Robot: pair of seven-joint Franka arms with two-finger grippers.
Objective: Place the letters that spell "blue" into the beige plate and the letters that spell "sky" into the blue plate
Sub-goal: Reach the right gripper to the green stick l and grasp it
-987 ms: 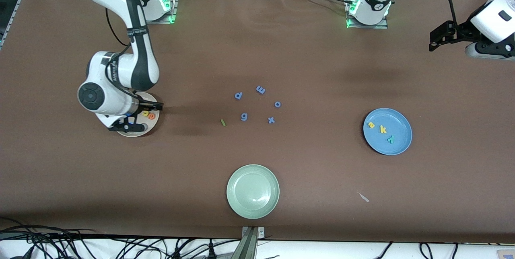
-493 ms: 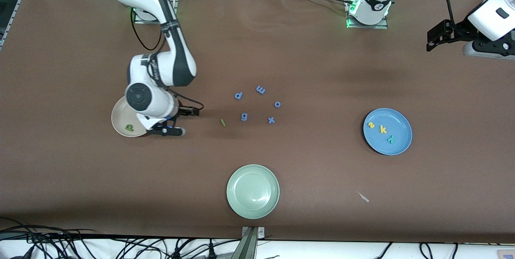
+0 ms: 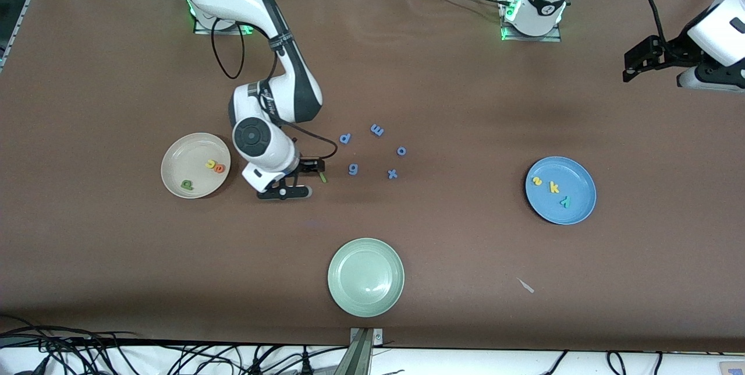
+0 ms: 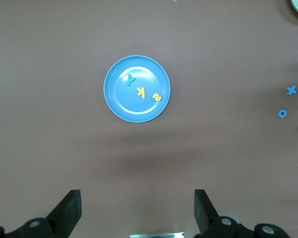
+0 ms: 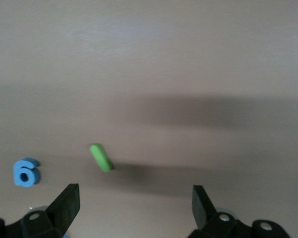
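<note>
Front view: blue plate [image 3: 560, 190] done; beige plate [image 3: 195, 165] lacks green "l" [image 3: 322, 177]; right gripper [image 3: 314, 169] over it, fingers apart, empty; left gripper [image 3: 637, 60] waits, fingers apart.

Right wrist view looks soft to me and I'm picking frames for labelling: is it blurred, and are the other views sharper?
Right wrist view: blurred, the green l and the g soft-edged, a broad shadow on the table. Left wrist view: sharp, the blue plate crisp. Front view: evenly lit, no glare.
</note>
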